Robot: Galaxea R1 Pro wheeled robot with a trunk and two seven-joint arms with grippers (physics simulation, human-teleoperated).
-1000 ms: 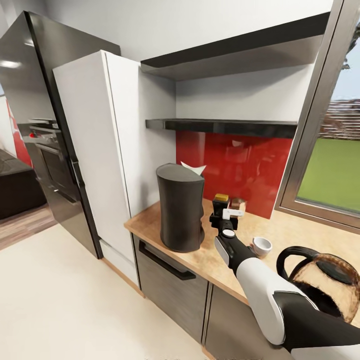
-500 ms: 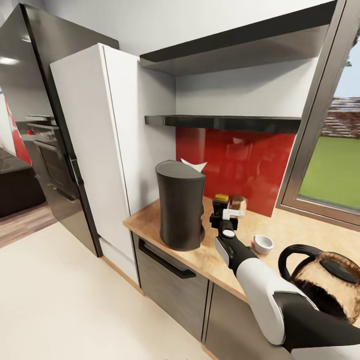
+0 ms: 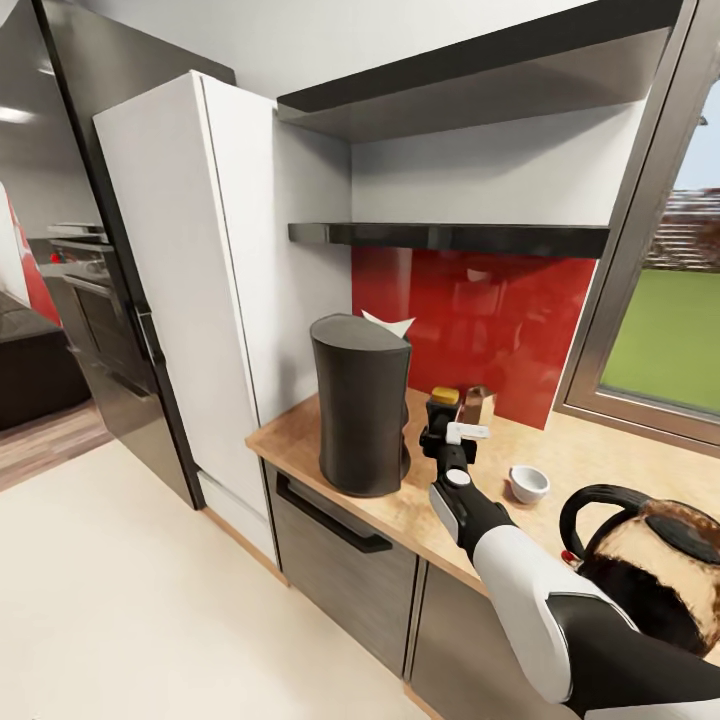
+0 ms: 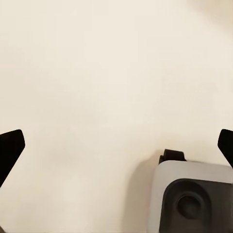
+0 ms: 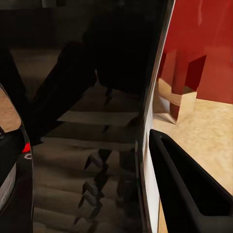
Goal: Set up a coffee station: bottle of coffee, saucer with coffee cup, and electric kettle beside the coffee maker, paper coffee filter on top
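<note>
The coffee maker [image 3: 361, 405] stands on the counter [image 3: 560, 465], just beside the right gripper [image 3: 443, 432] (bottle [image 3: 444, 400] in it). Right fingers [image 5: 187, 187] are closed on the coffee bottle. Left gripper [image 4: 116, 145] open wide over floor [image 4: 97, 73]. The cup [image 3: 529, 483] and kettle [image 3: 650, 560] sit farther from the maker.

Right arm [image 3: 520, 570] outstretched, left fingers [image 4: 10, 148] spread
</note>
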